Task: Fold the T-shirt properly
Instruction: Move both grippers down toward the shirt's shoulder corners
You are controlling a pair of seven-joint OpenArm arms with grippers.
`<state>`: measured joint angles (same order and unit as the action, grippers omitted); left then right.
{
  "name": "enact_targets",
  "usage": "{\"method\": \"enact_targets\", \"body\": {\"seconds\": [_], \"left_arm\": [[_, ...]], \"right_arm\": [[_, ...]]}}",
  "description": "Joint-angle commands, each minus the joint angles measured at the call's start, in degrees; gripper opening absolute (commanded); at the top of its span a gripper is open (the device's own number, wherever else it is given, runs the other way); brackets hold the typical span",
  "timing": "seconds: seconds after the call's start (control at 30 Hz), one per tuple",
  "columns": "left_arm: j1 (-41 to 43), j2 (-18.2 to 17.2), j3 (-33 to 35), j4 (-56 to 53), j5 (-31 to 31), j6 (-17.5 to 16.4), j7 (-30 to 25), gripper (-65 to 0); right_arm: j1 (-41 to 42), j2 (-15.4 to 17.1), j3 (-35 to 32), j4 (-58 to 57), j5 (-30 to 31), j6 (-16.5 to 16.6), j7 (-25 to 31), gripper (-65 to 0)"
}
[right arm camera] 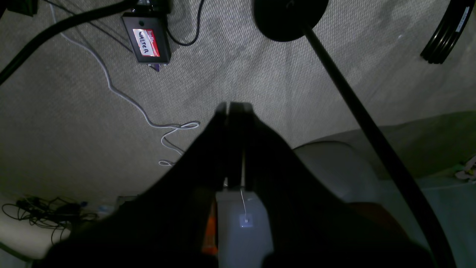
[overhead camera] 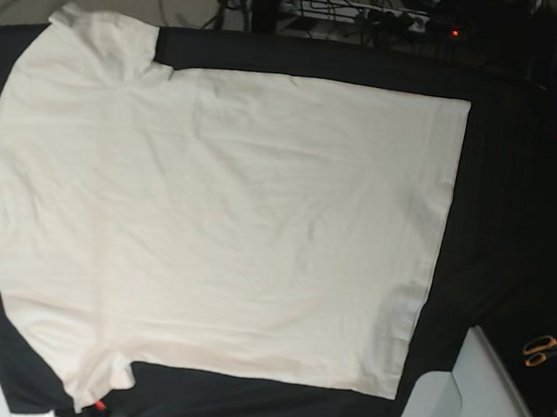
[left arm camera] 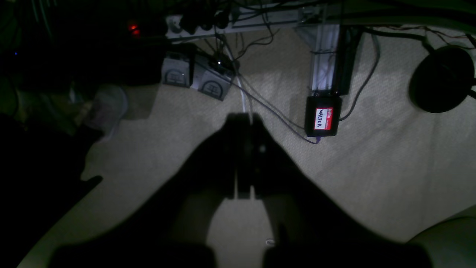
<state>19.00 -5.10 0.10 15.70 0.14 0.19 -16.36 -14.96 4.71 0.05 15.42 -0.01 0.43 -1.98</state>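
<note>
The cream T-shirt lies spread flat on the black table cloth in the base view, with its sleeves at the left and its straight hem at the right. Neither gripper appears in the base view. In the left wrist view my left gripper is shut with nothing between its dark fingers, and it hangs over beige carpet off the table. My right gripper is likewise shut and empty over the carpet. The shirt is in neither wrist view.
A black box with a red name label and loose cables lie on the carpet. A round black stand base sits nearby. Orange-handled scissors lie beyond the cloth at the right.
</note>
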Motion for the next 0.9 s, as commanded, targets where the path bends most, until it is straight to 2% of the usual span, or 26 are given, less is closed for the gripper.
{"method": "enact_targets", "body": {"seconds": [0.0,0.33,0.43,0.53,0.77,0.87], "left_arm": [[0.38,-0.22,0.12,-0.01,0.08,0.39,-0.3,-65.0],[0.38,-0.04,0.12,-0.1,0.08,0.39,-0.3,-65.0],[0.29,-0.04,0.12,-0.1,0.08,0.39,-0.3,-65.0],[0.29,-0.04,0.12,-0.1,0.08,0.39,-0.3,-65.0],[-0.32,0.05,0.12,-0.1,0.08,0.39,-0.3,-65.0],[-0.67,-0.04,0.12,-0.1,0.08,0.39,-0.3,-65.0]], "right_arm": [[-0.2,0.43,0.08,0.18,0.05,-0.38,-0.18,-65.0],[0.94,0.34,-0.1,0.01,-0.12,-0.38,0.44,-65.0],[0.76,-0.18,-0.01,-0.17,0.05,-0.38,6.15,-64.4],[-0.2,-1.85,-0.01,-0.26,0.05,-0.38,8.53,-64.4],[2.43,-3.88,0.25,-0.26,0.05,-0.65,4.92,-64.8],[2.17,-5.02,0.25,0.18,0.14,-0.65,8.97,-64.8]]}}
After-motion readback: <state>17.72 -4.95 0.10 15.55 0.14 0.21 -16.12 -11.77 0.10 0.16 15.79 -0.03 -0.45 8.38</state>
